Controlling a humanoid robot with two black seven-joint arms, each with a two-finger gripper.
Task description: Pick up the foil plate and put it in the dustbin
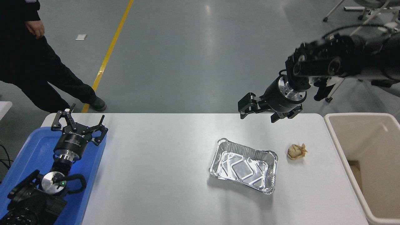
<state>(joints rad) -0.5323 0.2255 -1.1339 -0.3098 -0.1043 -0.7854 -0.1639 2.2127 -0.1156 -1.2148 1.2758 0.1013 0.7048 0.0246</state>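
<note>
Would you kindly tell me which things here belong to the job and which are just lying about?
Job:
foil plate
dustbin
right gripper, open, above the table

Lying about:
paper ball
blue tray
left gripper, parked over the tray
</note>
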